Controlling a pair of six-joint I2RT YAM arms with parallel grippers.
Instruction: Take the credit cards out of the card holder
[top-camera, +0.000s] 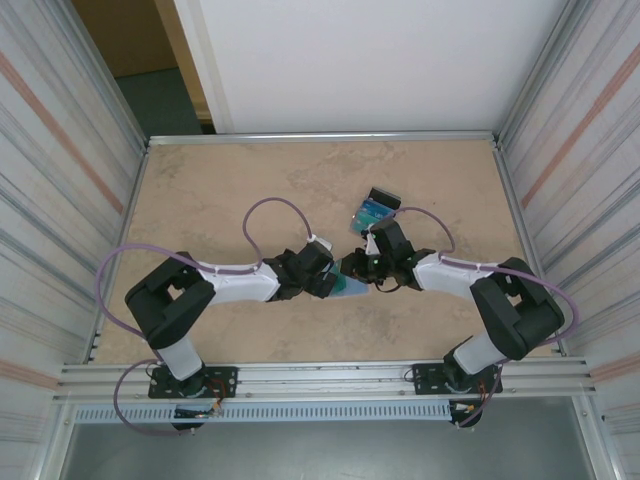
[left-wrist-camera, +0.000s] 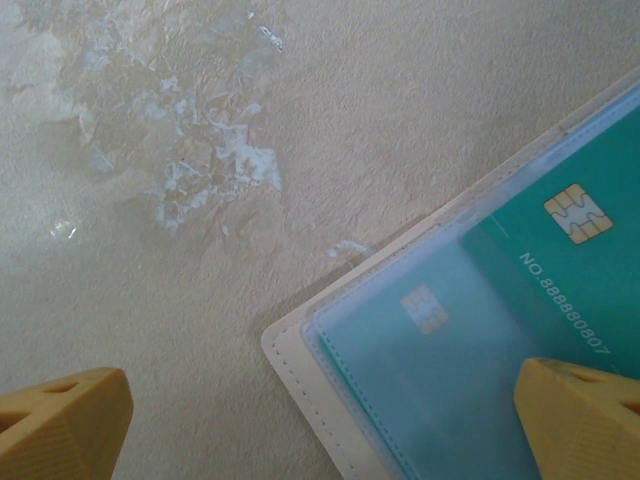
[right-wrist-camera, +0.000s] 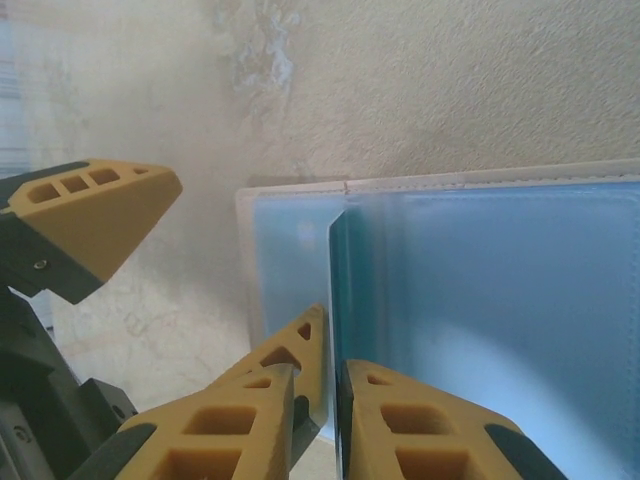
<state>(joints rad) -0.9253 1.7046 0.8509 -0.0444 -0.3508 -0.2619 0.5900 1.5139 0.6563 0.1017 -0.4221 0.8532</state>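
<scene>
The card holder (top-camera: 350, 287) lies open on the table between both arms, its pale stitched rim (left-wrist-camera: 300, 370) and pale blue inner face (right-wrist-camera: 285, 255) showing. Teal credit cards (left-wrist-camera: 570, 260) sit in its clear pockets. My left gripper (left-wrist-camera: 322, 395) is wide open and straddles the holder's corner, with one finger (left-wrist-camera: 585, 415) over a teal card. My right gripper (right-wrist-camera: 318, 375) stands with its jaws a narrow slit apart. The upright edge of a teal card (right-wrist-camera: 338, 290) sits in that slit, against the right finger.
Other cards in blue and black (top-camera: 375, 208) lie loose on the table behind the right gripper. The left gripper's fingers (right-wrist-camera: 95, 215) crowd close beside my right one. Metal rails (top-camera: 320, 372) edge the tan table, with ribbed walls on both sides.
</scene>
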